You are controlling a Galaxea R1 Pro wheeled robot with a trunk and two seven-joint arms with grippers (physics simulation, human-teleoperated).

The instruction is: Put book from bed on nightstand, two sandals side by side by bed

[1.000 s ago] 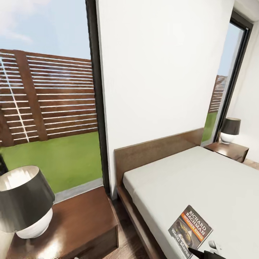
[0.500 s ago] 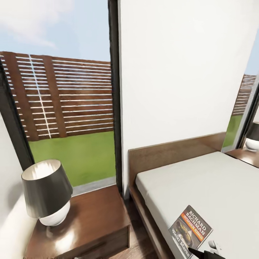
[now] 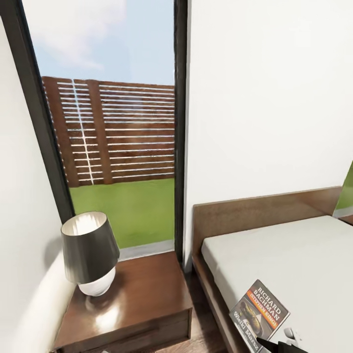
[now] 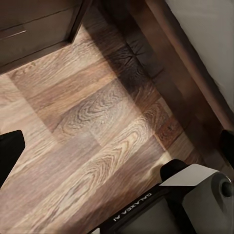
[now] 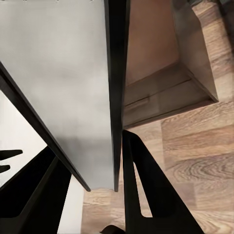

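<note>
Right hand [image 5: 90,195] grips the book [image 3: 259,316]: in the right wrist view the thick dark-edged slab with its pale face runs straight out between the two black fingers [image 5: 146,190], clamped at its near end. In the head view the book hangs tilted above the bed's [image 3: 294,255] near left edge, cover up, "RICHARD BACHMAN" readable, orange band across, long axis running up and away from the hand at its lower end. Key relation: the nightstand [image 3: 132,304] lies to the book's left, just beside the bed frame, so the carry looks like a short leftward swing by the right arm, the book's long axis roughly across the nightstand's front edge. Free space on the nightstand top is the half toward the bed; the lamp [image 3: 90,252] stands on the wall-side rear part. Book: thick glossy paperback, flat, probably flexes little. Nightstand: dark brown wood, glossy top with a bright reflection, drawer front below. Bed: dark wood frame and headboard, plain pale matte mattress. Lamp: dark conical shade, white rounded base. Left wrist view looks down on the wood-plank floor [image 4: 97,126] by the bed frame; left hand is open and empty. Window [image 3: 117,132] behind shows slatted fence and grass.
</note>
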